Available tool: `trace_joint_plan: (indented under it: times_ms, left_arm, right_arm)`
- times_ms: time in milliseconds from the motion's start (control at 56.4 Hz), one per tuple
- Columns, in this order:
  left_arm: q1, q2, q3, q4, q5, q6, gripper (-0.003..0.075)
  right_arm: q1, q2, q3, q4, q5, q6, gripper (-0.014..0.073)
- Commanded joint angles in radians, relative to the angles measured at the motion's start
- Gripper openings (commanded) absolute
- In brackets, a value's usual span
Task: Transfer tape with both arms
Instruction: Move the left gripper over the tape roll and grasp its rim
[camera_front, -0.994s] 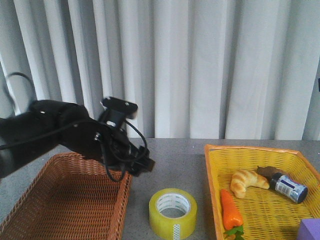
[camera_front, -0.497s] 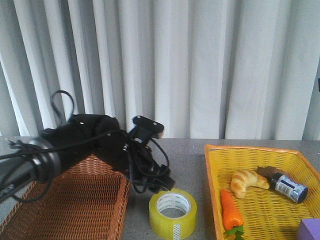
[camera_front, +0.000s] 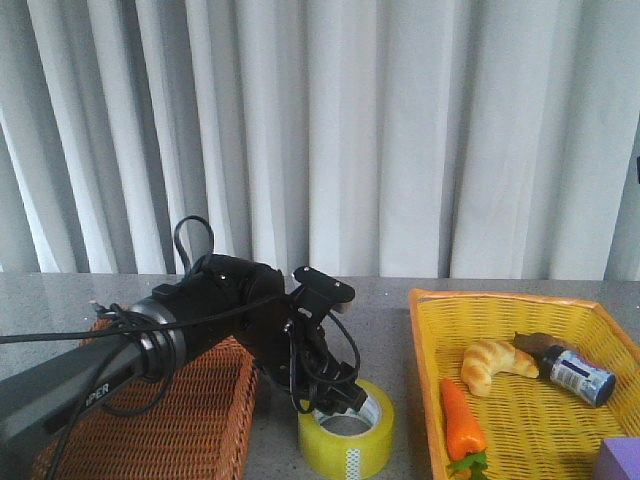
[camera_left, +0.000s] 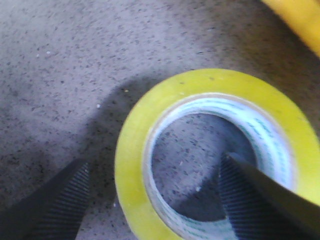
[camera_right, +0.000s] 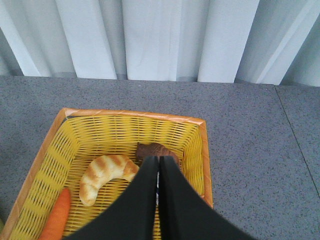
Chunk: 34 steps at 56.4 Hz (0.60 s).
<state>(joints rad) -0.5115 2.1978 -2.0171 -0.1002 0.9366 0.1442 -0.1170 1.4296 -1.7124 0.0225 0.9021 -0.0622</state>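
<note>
The tape (camera_front: 350, 447), a yellow-green roll with a white printed core, lies flat on the grey table between the two baskets. My left gripper (camera_front: 335, 393) is down on it and open. In the left wrist view the tape (camera_left: 131, 150) takes up the lower right of the frame. One finger (camera_left: 50, 205) is outside the roll and the other finger (camera_left: 255, 205) is inside the core, so the left gripper (camera_left: 155, 160) straddles the roll's wall without pinching it. My right gripper (camera_right: 158, 161) is shut and empty above the yellow basket (camera_right: 47, 165). It is out of the front view.
A brown wicker basket (camera_front: 150, 420) stands left of the tape, under my left arm. The yellow basket (camera_front: 520, 300) at the right holds a croissant (camera_front: 492, 362), a carrot (camera_front: 460, 420), a small bottle (camera_front: 575, 372) and a purple block (camera_front: 622, 460). White curtains hang behind.
My left arm has swung right and down from above the brown basket to the tape, and its fingers now sit around the roll's wall. The tape has not moved.
</note>
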Motion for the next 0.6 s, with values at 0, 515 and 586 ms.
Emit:
trace_joint_plan:
  times_ms: [0,515,586]
  left_arm:
    - [0.0,-0.051,-0.045,0.001,-0.036,-0.029,0.0514]
    - [0.003,-0.012,-0.048,0.028,-0.043,-0.144,0.0513]
    - [0.003,-0.012,-0.048,0.029,-0.042,-0.144,0.0513]
  right_arm:
    - [-0.006,-0.027,-0.024,-0.007,-0.07,0.0,-0.0007]
    - [-0.006,-0.027,-0.024,-0.007,-0.07,0.0,-0.0007]
    - [-0.006,-0.027,-0.024,-0.007,-0.07,0.0,-0.0007]
